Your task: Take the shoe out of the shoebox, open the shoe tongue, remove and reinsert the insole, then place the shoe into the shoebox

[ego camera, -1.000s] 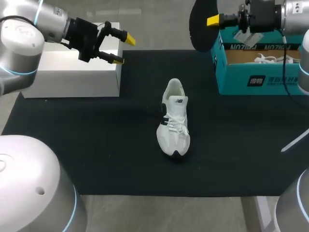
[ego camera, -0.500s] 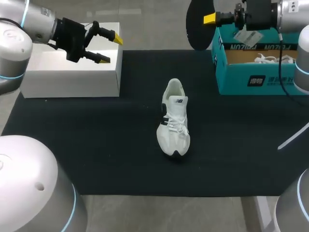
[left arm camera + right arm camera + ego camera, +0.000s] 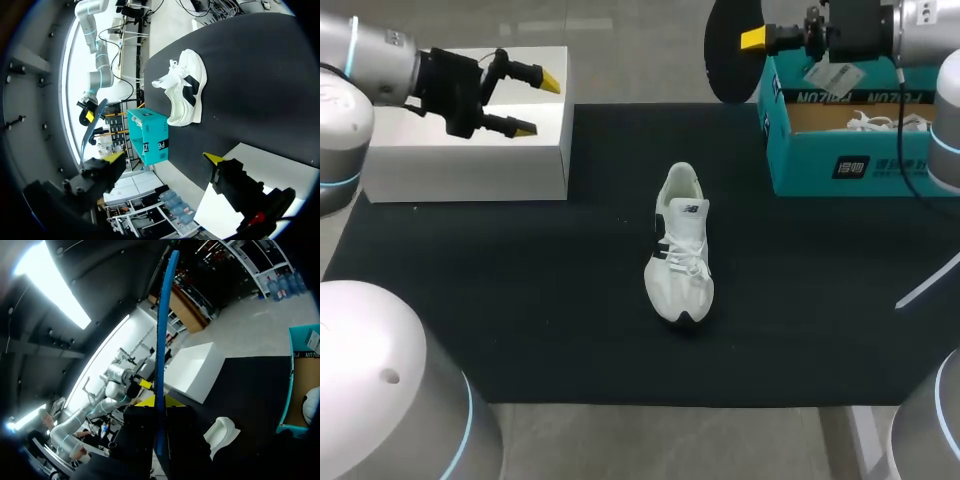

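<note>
Upper left of the head view: the left gripper [image 3: 535,104] hangs over the white box [image 3: 440,165], fingers spread wide, nothing in them. In the left wrist view that gripper [image 3: 164,158] shows the same thing, the two yellow tips well apart with only air between, and a corner of the white box [image 3: 260,175] right under one finger.

The black mat [image 3: 520,300] covers most of the table. Pretty much dead centre of it sits the shoe [image 3: 681,245], white with dark stripes, upright on its sole, toe toward the bottom of the frame and heel opening toward the top. Nothing is touching it. From the left wrist view the shoe [image 3: 185,90] lies out ahead of the open fingers.

Top of the frame, right of the middle: the right gripper [image 3: 757,40] is clamped on the dark insole [image 3: 730,50], held up in the air, well clear of the shoe. In the right wrist view the insole [image 3: 161,340] is edge-on, a thin strip running up from between the fingers of the gripper [image 3: 160,402].

Upper right: the teal shoebox [image 3: 820,165] sits open at the mat's edge, with a second shoe [image 3: 880,122] inside, laces showing.
</note>
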{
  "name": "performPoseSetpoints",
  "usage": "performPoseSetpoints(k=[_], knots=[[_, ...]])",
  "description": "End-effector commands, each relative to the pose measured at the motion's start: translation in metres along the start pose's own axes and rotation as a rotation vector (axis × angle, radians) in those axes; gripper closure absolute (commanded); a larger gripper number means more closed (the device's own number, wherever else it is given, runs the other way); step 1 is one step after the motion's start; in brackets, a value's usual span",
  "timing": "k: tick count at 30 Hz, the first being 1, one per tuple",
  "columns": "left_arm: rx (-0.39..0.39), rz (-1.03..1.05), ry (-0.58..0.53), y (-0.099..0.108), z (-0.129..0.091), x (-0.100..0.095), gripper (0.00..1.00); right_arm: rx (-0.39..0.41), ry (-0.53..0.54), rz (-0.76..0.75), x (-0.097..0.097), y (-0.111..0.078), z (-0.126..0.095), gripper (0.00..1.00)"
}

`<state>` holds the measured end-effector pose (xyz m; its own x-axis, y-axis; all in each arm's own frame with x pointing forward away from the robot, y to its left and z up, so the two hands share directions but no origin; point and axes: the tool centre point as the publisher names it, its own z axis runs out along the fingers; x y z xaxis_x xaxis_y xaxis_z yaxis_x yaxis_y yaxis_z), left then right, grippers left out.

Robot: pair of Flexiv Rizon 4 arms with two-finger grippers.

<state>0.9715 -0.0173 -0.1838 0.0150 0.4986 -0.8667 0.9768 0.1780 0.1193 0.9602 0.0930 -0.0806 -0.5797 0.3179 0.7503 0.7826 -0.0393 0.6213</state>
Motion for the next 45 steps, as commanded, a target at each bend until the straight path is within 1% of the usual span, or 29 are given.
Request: performPoseSetpoints(k=[1, 7, 8, 21, 23, 45], knots=[[0.004, 0.003, 0.011, -0.0066, -0.0076, 0.0063, 0.0, -0.002, -0.003, 0.001, -0.001, 0.0006, 0.0022, 1.0], [-0.036, -0.038, 0.042, -0.0108, -0.0115, 0.0133, 0.0, -0.003, -0.001, -0.003, -0.0027, 0.0028, 0.005, 1.0], [-0.032, -0.06, 0.061, -0.0111, -0.0114, 0.0129, 0.0, -0.001, -0.001, -0.003, -0.003, 0.0031, 0.0058, 1.0], [-0.032, -0.06, 0.061, -0.0111, -0.0114, 0.0129, 0.0, 0.0, 0.007, -0.013, -0.0031, 0.007, 0.0081, 1.0], [-0.032, -0.06, 0.061, -0.0111, -0.0114, 0.0129, 0.0, -0.02, 0.0, 0.003, -0.0024, 0.0071, 0.0083, 1.0], [-0.032, -0.06, 0.061, -0.0111, -0.0114, 0.0129, 0.0, -0.02, 0.0, 0.003, -0.0024, 0.0071, 0.0083, 1.0]])
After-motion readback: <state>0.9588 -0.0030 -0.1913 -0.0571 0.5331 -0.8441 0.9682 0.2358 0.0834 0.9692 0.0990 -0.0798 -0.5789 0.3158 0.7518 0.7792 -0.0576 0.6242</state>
